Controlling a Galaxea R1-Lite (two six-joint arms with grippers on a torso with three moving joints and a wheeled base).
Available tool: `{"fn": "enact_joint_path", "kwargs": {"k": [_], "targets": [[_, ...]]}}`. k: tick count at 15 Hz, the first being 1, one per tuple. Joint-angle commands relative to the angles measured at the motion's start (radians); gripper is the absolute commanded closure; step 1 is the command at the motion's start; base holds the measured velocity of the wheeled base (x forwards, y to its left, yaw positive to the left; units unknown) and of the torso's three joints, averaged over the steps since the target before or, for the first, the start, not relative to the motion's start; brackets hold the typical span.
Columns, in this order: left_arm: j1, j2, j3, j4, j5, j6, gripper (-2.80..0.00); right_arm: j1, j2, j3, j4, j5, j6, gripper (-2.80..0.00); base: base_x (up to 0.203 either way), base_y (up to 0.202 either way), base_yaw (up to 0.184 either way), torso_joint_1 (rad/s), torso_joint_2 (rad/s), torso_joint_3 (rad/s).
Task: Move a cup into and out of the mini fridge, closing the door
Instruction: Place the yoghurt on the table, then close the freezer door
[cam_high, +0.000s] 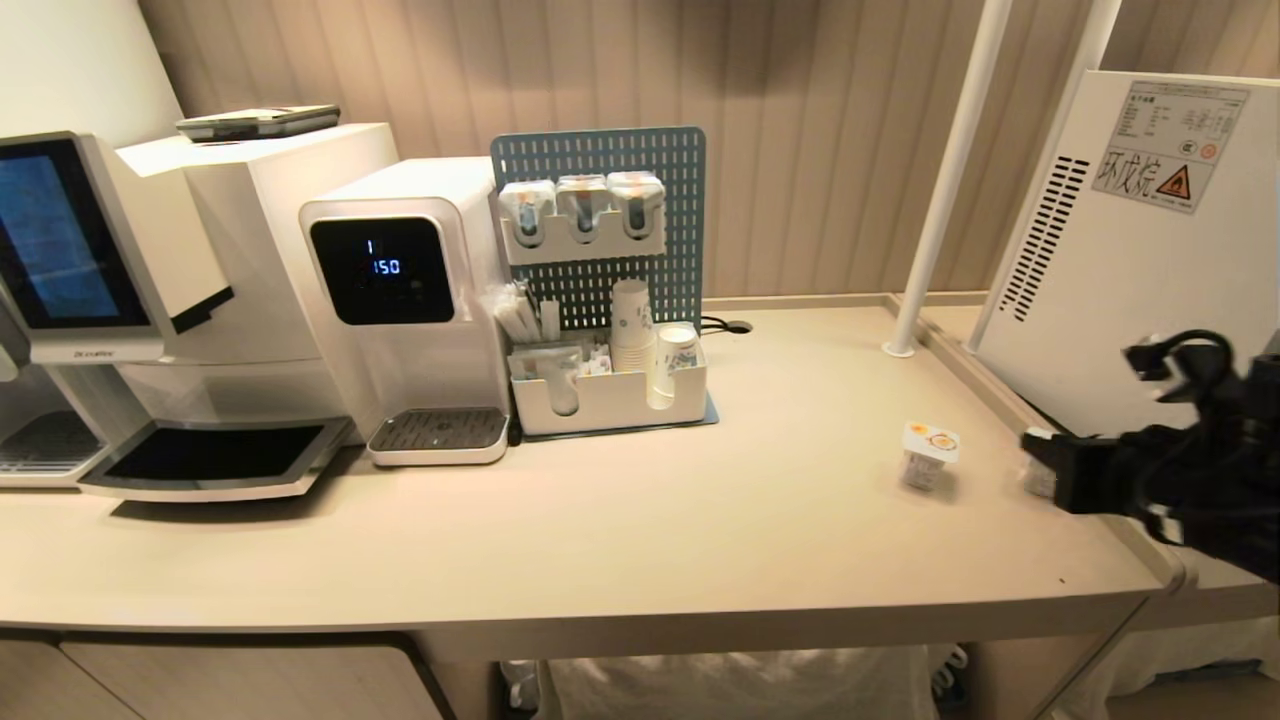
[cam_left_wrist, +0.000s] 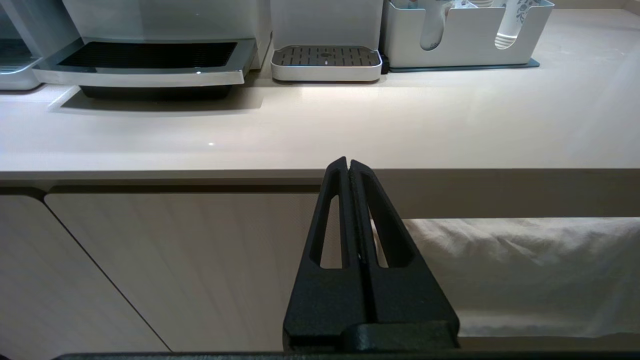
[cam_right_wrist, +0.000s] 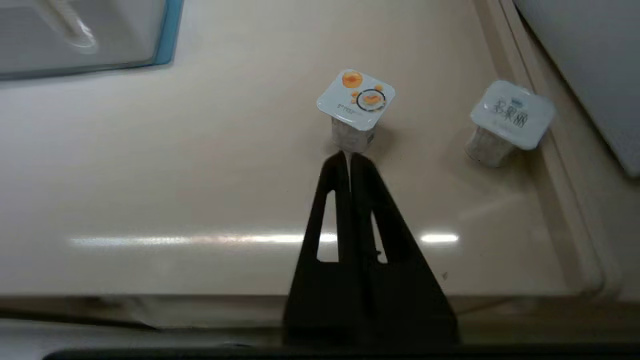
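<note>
Your stock on the counter: one sealed cup with an orange-printed lid, upright near the right end; a second cup with a pale lid, just beside the raised counter edge, nearer the fridge; that fridge, white, standing at the far right with its vented side and warning sticker turned toward you, its door not in view, so you cannot tell whether it stands open. Also listed, well apart to the left: a water dispenser with a black display, a coffee machine, a pegboard organiser holding paper cups. Your right gripper hangs above the counter just short of the orange-lidded cup, its fingers drawn almost together with only a slit between them, holding nothing. Your left gripper sits parked below the counter's front edge, fingers pressed closed, empty. Step in hand, by my judgement: the right hand's withdrawal; the cup has been released on the counter. The next move calls for you to finish closing the right fingers, empty, and draw the arm away, leaving both cups standing. Mind the second cup close by, and a light cup that may tip if nudged.
</note>
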Motion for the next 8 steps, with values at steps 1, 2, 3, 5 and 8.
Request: {"fn": "enact_joint_path", "kwargs": {"k": [1,2,3,5,8], "targets": [[0.000,0.000,0.002,-0.001,0.002,0.000,0.00,-0.001,-0.427,0.092,0.079,0.013,0.000,0.00,0.000,0.000,0.000,0.000,0.00,0.000],[0.000,0.000,0.002,-0.001,0.001,-0.002,0.00,-0.002,-0.586,0.106,0.169,0.022,0.000,0.00,0.000,0.000,0.000,0.000,0.00,0.000],[0.000,0.000,0.002,-0.001,0.001,-0.001,0.00,0.000,-0.743,0.108,0.280,0.031,-0.001,0.00,0.000,0.000,0.000,0.000,0.00,0.000],[0.000,0.000,0.002,-0.001,0.002,-0.002,0.00,0.008,-1.026,0.089,0.523,0.028,0.019,0.00,0.000,0.000,0.000,0.000,0.00,0.000],[0.000,0.000,0.002,-0.001,0.001,0.000,0.00,0.016,-1.196,0.004,0.818,0.010,0.105,0.00,0.000,0.000,0.000,0.000,0.00,0.000]]}}
